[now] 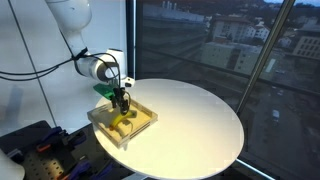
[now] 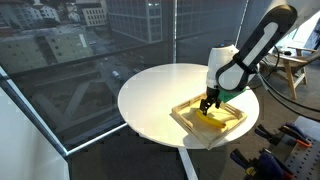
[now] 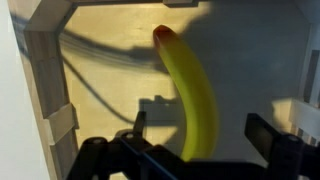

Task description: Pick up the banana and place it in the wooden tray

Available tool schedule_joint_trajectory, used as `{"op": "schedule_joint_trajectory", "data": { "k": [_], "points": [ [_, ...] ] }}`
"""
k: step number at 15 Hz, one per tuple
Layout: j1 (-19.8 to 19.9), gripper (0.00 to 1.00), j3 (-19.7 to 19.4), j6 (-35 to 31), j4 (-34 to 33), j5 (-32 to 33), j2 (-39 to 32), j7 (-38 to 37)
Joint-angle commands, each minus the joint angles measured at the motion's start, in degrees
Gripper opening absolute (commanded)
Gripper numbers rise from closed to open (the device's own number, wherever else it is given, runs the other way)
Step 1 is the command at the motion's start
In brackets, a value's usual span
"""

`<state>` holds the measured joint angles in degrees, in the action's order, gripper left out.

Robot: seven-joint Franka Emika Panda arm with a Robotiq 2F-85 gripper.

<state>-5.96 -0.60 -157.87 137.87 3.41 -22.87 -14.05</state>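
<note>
The banana (image 3: 188, 85) lies flat on the floor of the wooden tray (image 3: 45, 110). In the wrist view, its long axis runs from the near edge towards the far rim, leaning slightly left. The claw (image 3: 200, 122) is spread wide, holds nothing, and stands directly over the near half of the fruit. One finger is on each side, and a clear gap shows between each finger and the peel.

In both exterior views the claw (image 1: 120, 100) (image 2: 210, 100) points straight down. It hangs from a bent wrist just above the tray (image 1: 100, 118) (image 2: 188, 117), which sits at the edge of the round white worktop (image 1: 190, 110) (image 2: 150, 95).

Placement appears complete. The banana lies between the fingers, so the retreat should be a straight vertical lift. Any sideways drift risks pushing the banana.
</note>
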Motion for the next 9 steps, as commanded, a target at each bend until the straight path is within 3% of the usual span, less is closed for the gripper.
{"op": "schedule_joint_trajectory", "data": {
  "k": [1,9],
  "points": [
    [0.34,1.0,0.08,2.76,0.39,-1.86,2.81,1.03],
    [0.18,1.0,-0.05,6.18,0.82,-1.57,6.7,0.52]
  ]
}}
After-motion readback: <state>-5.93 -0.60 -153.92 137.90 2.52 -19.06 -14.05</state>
